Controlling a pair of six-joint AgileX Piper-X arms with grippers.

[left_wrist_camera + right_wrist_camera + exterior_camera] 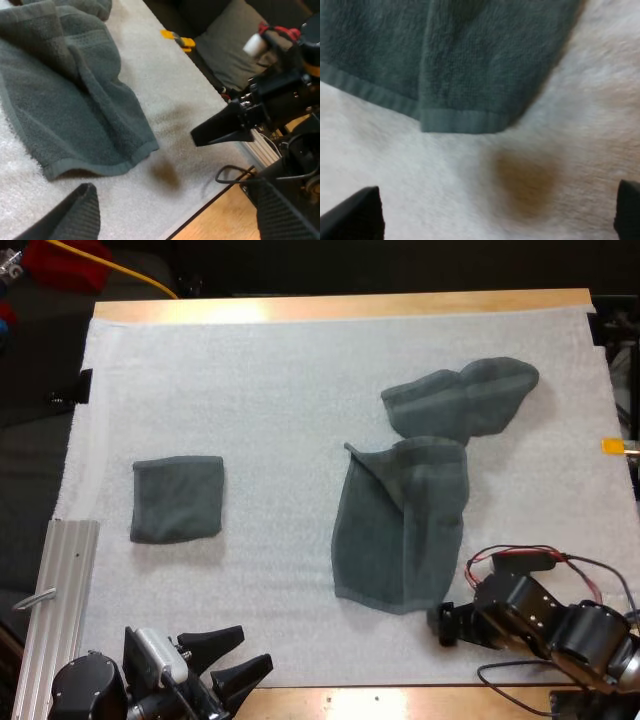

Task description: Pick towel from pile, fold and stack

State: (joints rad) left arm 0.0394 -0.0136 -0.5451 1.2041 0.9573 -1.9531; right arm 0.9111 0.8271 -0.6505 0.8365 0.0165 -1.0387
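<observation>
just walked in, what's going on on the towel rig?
Neither arm holds anything. One dark spread towel lies partly opened out in the middle of the white mat, with a crumpled towel against its far end. A folded towel sits apart to the left. The right gripper is open, low over the mat just off the spread towel's near corner. The left gripper is open at the mat's near edge, away from the towels.
</observation>
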